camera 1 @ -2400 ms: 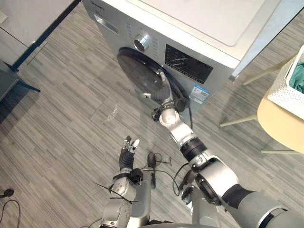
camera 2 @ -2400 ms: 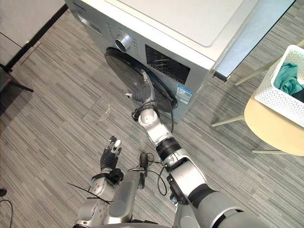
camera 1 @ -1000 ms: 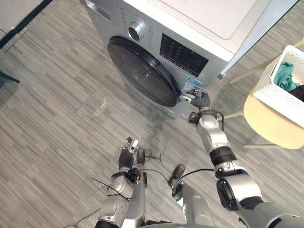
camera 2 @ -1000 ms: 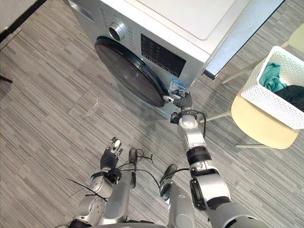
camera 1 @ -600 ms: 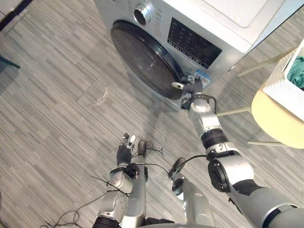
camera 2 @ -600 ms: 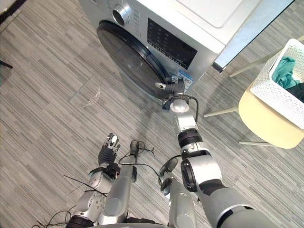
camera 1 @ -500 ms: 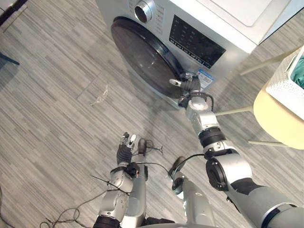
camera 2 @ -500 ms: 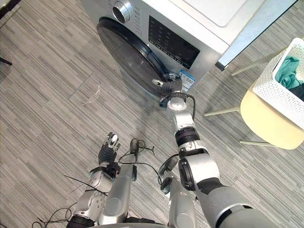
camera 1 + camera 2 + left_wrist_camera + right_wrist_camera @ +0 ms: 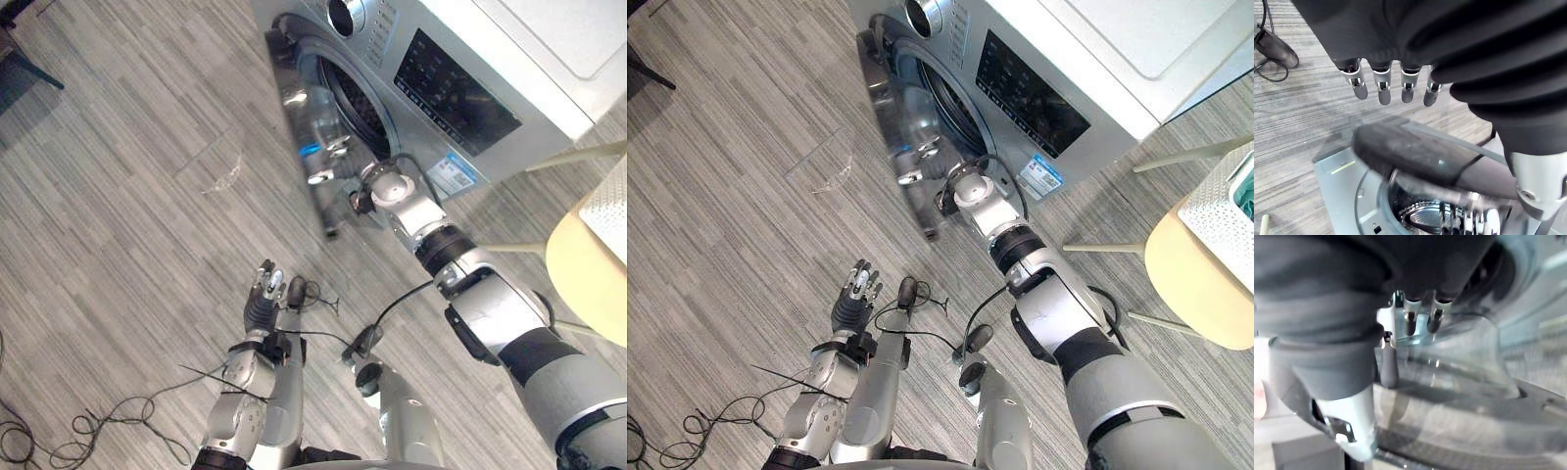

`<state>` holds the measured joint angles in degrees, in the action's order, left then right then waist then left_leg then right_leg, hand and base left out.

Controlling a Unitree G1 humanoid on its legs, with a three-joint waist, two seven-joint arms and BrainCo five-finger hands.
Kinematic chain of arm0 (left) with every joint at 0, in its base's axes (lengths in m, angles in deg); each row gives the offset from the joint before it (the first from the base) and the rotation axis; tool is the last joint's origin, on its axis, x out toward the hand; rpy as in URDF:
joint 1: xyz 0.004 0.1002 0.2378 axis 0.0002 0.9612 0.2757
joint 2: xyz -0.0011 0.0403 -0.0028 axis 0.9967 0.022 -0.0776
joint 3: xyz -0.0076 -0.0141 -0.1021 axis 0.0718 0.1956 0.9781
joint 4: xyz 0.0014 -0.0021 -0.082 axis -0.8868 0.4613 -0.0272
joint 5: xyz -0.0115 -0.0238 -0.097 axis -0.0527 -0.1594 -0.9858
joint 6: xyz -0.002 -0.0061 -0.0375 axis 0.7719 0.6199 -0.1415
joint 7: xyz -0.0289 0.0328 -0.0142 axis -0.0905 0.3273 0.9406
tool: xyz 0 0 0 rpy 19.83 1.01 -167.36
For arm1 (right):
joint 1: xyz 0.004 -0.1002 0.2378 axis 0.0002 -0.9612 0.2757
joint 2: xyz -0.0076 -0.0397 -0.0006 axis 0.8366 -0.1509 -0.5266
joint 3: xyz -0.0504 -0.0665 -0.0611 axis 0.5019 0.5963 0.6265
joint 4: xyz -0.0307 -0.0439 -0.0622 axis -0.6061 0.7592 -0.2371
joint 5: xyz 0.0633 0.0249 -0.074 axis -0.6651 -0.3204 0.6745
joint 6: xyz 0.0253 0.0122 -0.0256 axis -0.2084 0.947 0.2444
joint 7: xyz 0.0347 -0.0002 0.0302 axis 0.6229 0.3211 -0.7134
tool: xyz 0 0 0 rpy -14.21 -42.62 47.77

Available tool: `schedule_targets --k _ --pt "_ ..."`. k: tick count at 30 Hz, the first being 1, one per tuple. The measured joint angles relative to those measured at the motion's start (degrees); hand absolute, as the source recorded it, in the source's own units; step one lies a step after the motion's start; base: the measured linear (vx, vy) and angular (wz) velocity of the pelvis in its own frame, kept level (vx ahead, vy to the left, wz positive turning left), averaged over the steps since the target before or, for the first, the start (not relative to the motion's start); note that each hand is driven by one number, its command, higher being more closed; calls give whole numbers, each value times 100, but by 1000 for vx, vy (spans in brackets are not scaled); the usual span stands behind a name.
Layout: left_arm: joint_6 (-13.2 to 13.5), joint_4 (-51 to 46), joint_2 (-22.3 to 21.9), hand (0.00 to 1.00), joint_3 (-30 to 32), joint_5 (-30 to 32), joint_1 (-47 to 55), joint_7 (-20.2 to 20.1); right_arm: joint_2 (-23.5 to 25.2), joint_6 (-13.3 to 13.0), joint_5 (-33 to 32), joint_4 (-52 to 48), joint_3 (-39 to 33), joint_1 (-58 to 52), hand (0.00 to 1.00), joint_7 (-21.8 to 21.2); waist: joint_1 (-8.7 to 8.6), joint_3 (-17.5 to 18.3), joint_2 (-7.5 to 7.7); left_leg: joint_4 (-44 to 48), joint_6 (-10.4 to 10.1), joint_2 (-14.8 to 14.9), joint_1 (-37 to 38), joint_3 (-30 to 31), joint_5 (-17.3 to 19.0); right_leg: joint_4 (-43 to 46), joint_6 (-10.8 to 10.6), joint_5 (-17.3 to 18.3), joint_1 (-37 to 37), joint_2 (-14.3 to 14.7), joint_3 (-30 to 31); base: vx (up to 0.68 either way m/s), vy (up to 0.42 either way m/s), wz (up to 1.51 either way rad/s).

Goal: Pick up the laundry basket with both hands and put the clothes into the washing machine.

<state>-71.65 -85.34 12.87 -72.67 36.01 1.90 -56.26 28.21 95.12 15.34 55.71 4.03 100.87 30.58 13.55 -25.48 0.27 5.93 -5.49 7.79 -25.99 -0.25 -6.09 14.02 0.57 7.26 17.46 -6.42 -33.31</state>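
While the right hand (image 9: 343, 168) lay against the open washing machine door (image 9: 299, 98), grip unreadable, and the left hand (image 9: 263, 297) hung straight-fingered, the laundry basket (image 9: 1221, 217) sat well apart on a stool (image 9: 1195, 284); released, that door could swing shut before loading.

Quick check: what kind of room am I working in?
Likely a home laundry area or a mock-up of one: a front-loading washing machine with its door swung open, a white laundry basket on a cream table beside it, and grey wood-look flooring.
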Motion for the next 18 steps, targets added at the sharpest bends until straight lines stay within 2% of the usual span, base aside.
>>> schedule_targets --k 2,4,6,11,16,18 --pt "-3 0 4 0 -77 0 28 -100 5 66 -307 -248 314 -86 0 -352 17 0 0 2 -29 0 -1 -9 -21 18 -9 45 -1 -9 -7 64 -29 6" --pt "-9 0 -5 0 -158 1 27 -219 -6 104 -754 -521 553 -343 0 -698 126 0 1 10 -125 -16 -3 -23 -238 61 -10 55 -6 -48 -21 75 -39 6" --pt "-9 -1 -53 0 -159 2 30 -240 -5 101 -945 -629 566 -510 0 -810 170 3 -3 46 -127 -15 8 -25 -249 69 -10 54 -22 -49 -3 82 -39 -1" --pt "-9 7 -8 0 -162 147 7 -238 -148 -32 -1045 -510 580 -766 0 -794 153 3 -2 105 -124 -10 142 -75 -248 17 -6 46 -170 -29 107 39 -10 -6" --pt "-11 134 182 0 -379 580 -74 -378 -73 -299 -1044 -182 185 -1287 0 -739 144 4 -1 135 -120 91 233 -180 -245 -201 66 -78 -225 131 380 -41 -14 -24" --pt "-67 406 227 0 -378 767 -233 -463 109 -369 -1004 75 -157 -1708 0 -553 138 4 -1 214 -119 124 233 -228 -240 -257 110 -156 -227 200 506 -65 8 -24"
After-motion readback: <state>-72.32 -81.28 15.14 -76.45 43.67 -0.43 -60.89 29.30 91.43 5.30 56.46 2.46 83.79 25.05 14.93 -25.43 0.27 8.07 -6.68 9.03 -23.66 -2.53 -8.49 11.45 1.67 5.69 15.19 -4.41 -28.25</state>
